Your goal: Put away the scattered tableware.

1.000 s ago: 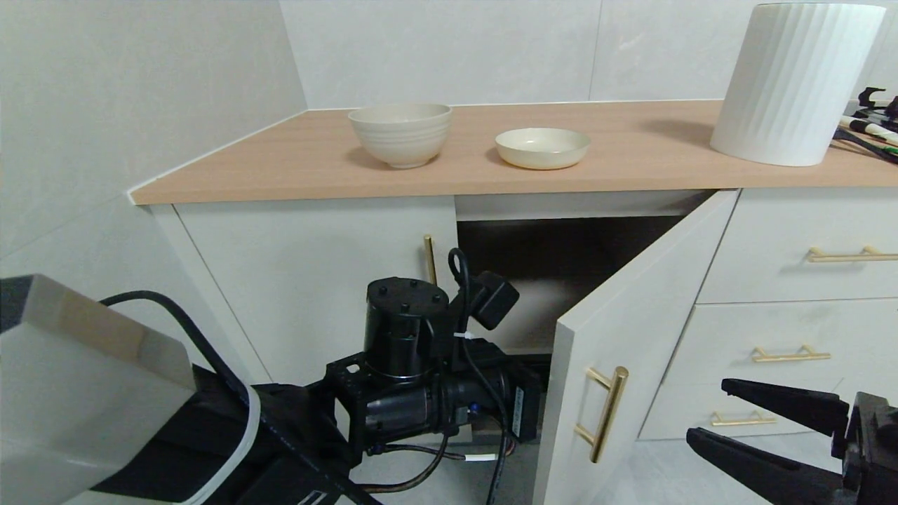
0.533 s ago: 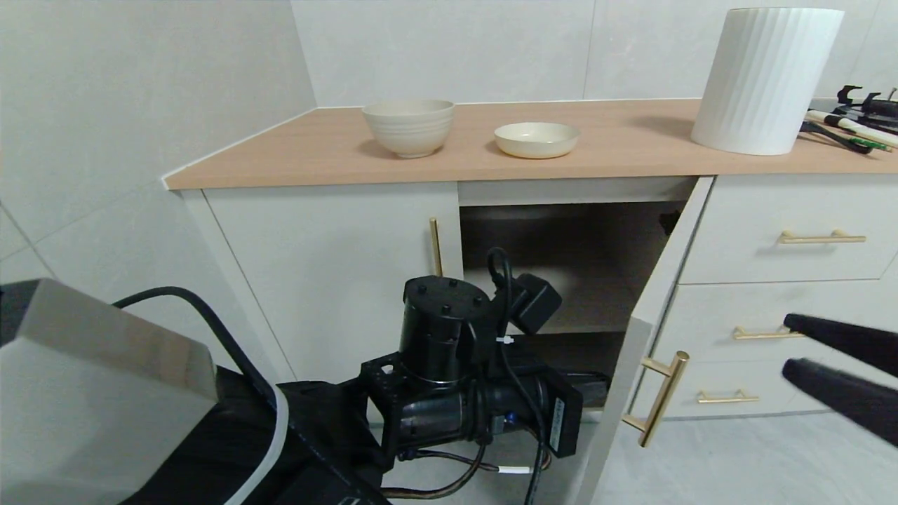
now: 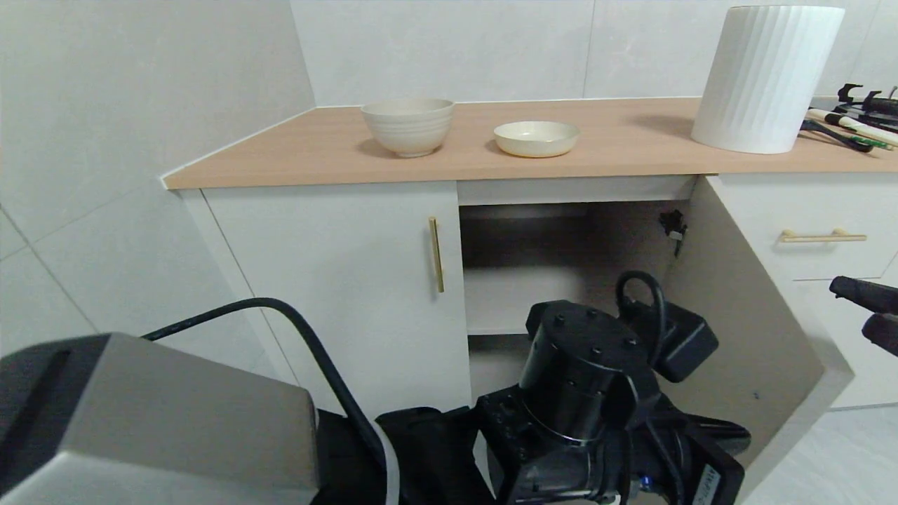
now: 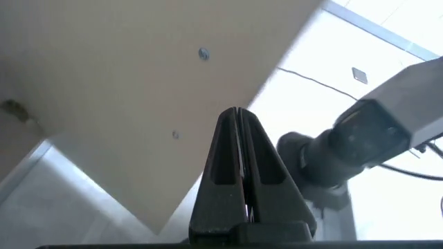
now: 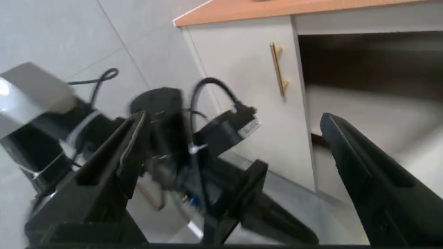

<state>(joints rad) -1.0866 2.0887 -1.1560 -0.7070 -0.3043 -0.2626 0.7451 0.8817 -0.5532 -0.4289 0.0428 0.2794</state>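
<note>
Head view first: a light wooden countertop point(image 3: 631, 151) runs along the white tiled wall, with a tall white ribbed cylinder point(image 3: 768, 77) at its two o'clock end and a clutter of dark-handled utensils point(image 3: 852, 119) just beside that, at three o'clock of it. Below, the left white cabinet door point(image 3: 337, 280) is closed, its slim brass handle point(image 3: 436, 254) upright. The right cabinet door point(image 3: 744, 308) stands wide open and hides part of the white drawer fronts point(image 3: 807, 210) at three o'clock. A pale shelf point(image 3: 523, 301) shows inside the dark opening, and my left arm's black wrist point(image 3: 589, 379) sits low in front of that opening.

The tableware is up on the counter: a cream ribbed ceramic bowl point(image 3: 408, 125) at eleven o'clock, and a shallow cream dish point(image 3: 537, 137) at three o'clock of it, near but apart. Both stand rim-up and level; being round, neither has a long axis to point anywhere.

My left pincer point(image 4: 236, 121) has its black fingers pressed together on nothing, against the pale inner face of the open door. My right pincer point(image 3: 859, 308) hangs at three o'clock, in front of the drawers, fingers spread wide and empty, well below and apart from the dish.
</note>
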